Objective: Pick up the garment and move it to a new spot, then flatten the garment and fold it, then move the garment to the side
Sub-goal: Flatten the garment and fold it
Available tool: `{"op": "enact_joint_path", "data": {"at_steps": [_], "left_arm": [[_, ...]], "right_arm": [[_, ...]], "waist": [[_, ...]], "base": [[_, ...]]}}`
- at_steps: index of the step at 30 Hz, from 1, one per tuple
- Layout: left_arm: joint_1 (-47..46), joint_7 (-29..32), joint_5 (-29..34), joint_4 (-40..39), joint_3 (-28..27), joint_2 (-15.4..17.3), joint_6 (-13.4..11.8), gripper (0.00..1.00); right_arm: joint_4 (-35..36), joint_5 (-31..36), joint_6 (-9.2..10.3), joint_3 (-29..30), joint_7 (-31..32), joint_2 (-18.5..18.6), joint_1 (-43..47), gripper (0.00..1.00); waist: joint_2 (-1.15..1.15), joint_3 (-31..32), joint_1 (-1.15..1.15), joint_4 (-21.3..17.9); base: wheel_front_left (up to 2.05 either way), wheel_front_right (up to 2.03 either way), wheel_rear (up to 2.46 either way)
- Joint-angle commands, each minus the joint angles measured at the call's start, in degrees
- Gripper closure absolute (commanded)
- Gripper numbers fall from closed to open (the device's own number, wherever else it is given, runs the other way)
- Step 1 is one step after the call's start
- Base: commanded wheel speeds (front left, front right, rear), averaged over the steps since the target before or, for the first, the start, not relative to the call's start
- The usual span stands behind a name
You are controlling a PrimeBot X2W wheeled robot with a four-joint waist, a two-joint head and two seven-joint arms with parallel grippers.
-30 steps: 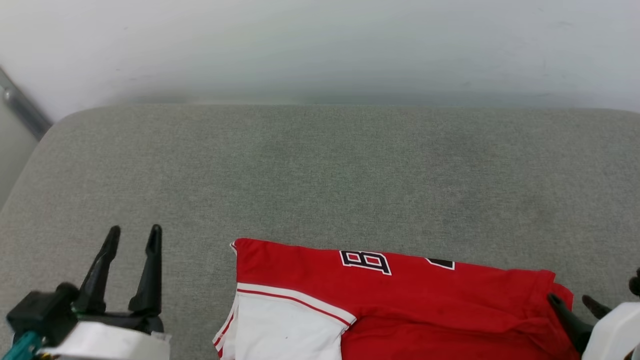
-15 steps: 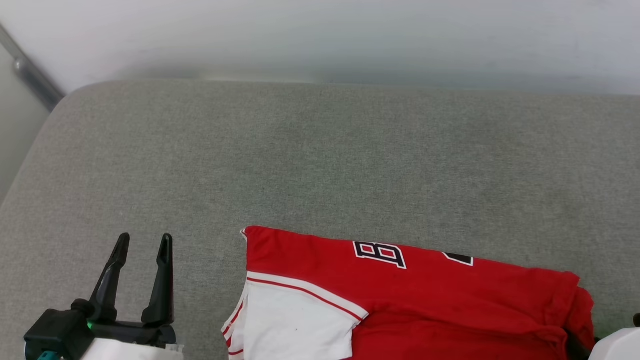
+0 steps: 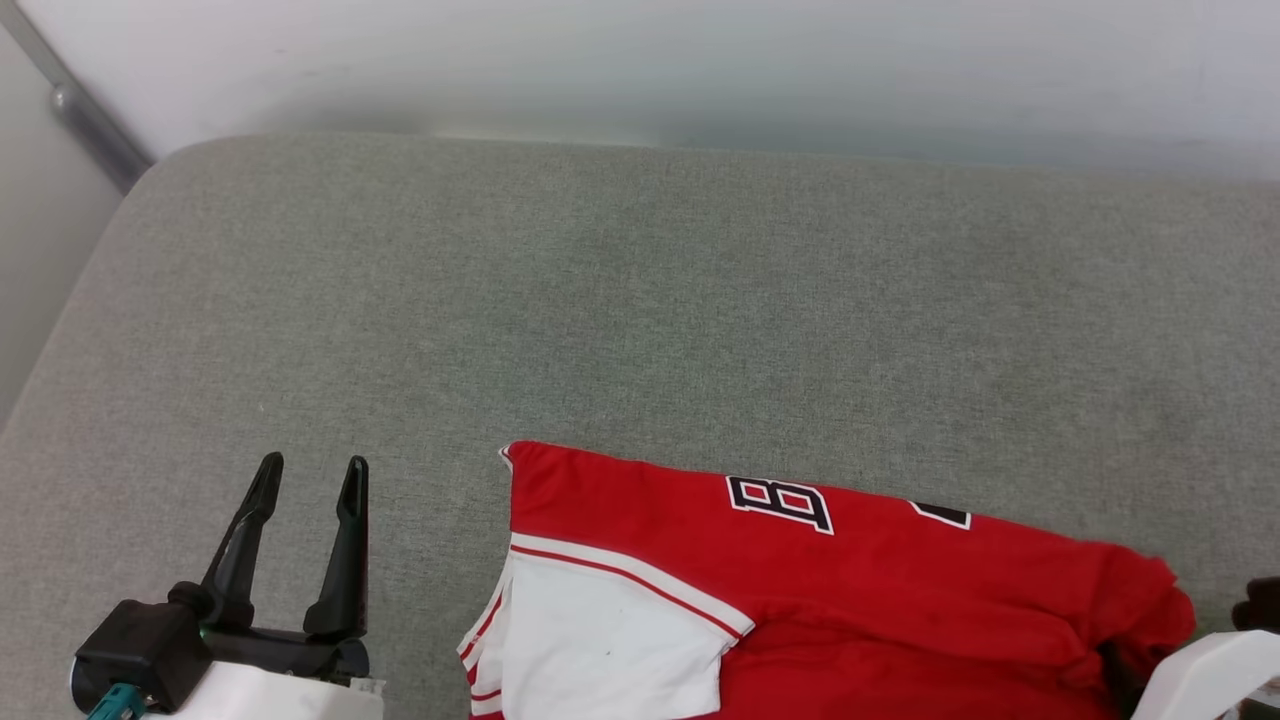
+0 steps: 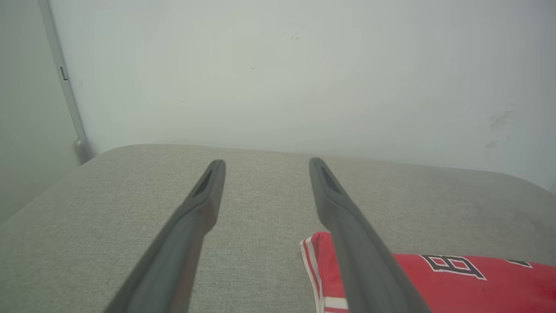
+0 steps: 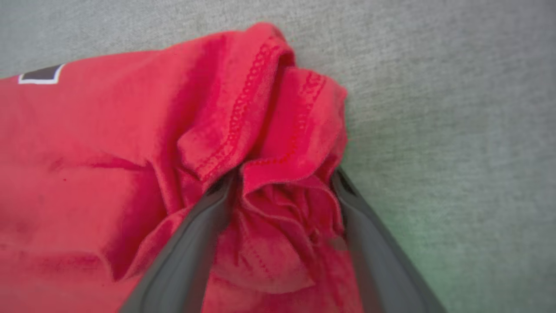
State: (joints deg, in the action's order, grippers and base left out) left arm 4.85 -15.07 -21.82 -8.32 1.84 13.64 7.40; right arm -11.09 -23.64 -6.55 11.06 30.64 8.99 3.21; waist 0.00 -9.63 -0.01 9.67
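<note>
The garment (image 3: 850, 580), a red jersey with a white sleeve and black white-outlined lettering, lies folded on the grey cushion (image 3: 640, 300) at the bottom right of the head view. My right gripper (image 5: 284, 178) stands open at the garment's (image 5: 108, 152) right hem, with a bunch of red cloth sitting between its spread fingers. Its pale forearm (image 3: 1205, 665) shows at the lower right corner. My left gripper (image 3: 313, 468) is open and empty, left of the white sleeve and apart from it. In the left wrist view the left gripper (image 4: 266, 164) hovers over bare cushion, the garment's (image 4: 456, 278) corner beside the right finger.
The grey cushion stretches far back to a pale wall (image 3: 640, 60). A metal pole (image 3: 90, 120) runs down the upper left corner beside the cushion's rounded left edge. Bare fabric lies behind and left of the garment.
The head camera has shifted, so the whole scene sits differently. The right gripper's fingers have pushed into the garment's right hem, which is now bunched up around them. The left gripper stays open.
</note>
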Motion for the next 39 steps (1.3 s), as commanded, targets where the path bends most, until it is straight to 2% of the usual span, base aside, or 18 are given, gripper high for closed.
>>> {"op": "enact_joint_path", "data": {"at_steps": [1, 2, 11, 19, 22, 25, 32, 36, 39], "left_arm": [[-0.26, -0.12, 0.37, 0.12, 0.21, 0.1, 0.05, 0.0], [-0.15, -0.12, 0.45, 0.19, 0.19, 0.09, 0.05, 0.0], [1.02, -0.12, 0.51, 0.43, 0.15, 0.17, 0.06, 0.0], [1.45, -0.12, 0.34, 0.35, 0.48, 0.61, 0.07, 0.0], [1.36, -0.12, 0.11, 0.29, 0.6, 0.84, 0.07, 0.0], [1.56, -0.12, 0.05, 0.48, 0.69, 1.01, 0.07, 0.0], [2.59, -0.12, 0.16, 0.6, 0.99, 0.86, 0.07, 0.0], [2.85, -0.13, 0.17, 0.53, 1.21, 0.88, 0.07, 0.0], [2.85, -0.13, 0.19, 0.58, 1.24, 0.88, 0.07, 0.0]], "right_arm": [[-3.91, -1.85, -1.68, -6.55, 1.52, -5.66, 1.04, 0.69], [-3.84, -1.94, -1.68, -6.92, 0.9, -5.56, 0.93, 1.0], [-2.82, 0.3, -0.89, -2.51, -4.8, 0.07, -0.65, 1.0], [-3.07, 4.88, -0.89, 6.37, -6.77, 4.42, -2.39, 1.0], [-3.06, 6.47, -0.92, 9.76, -6.96, 4.69, -3.18, 1.0], [-1.86, 6.93, -0.91, 10.65, -5.97, 4.5, -3.17, 1.0], [9.02, 2.78, -0.92, 3.29, 1.65, -1.13, 1.09, 1.0], [15.16, 1.61, -0.92, -2.08, 5.47, -3.23, 3.34, 1.0], [17.26, 1.3, -0.92, -4.75, 7.08, -4.26, 4.12, 1.0]], "waist": [[0.0, 0.43, 0.01, -0.16], [0.0, 0.67, 0.01, -0.27], [0.0, 2.72, 0.01, -1.97], [0.0, 3.26, 0.01, -3.12], [0.0, 3.34, 0.01, -3.34], [0.0, 3.61, 0.01, -3.62], [0.0, 5.7, 0.01, -4.28], [0.0, 6.06, 0.01, -4.11], [0.0, 6.14, 0.01, -3.89]], "base": [[0.0, 0.0, 0.0], [0.0, 0.0, 0.0], [0.0, 0.0, 0.0], [0.0, 0.0, 0.0], [0.0, 0.0, 0.0], [0.0, 0.0, 0.0], [0.0, 0.0, 0.0], [0.0, 0.0, 0.0], [0.0, 0.0, 0.0]]}}
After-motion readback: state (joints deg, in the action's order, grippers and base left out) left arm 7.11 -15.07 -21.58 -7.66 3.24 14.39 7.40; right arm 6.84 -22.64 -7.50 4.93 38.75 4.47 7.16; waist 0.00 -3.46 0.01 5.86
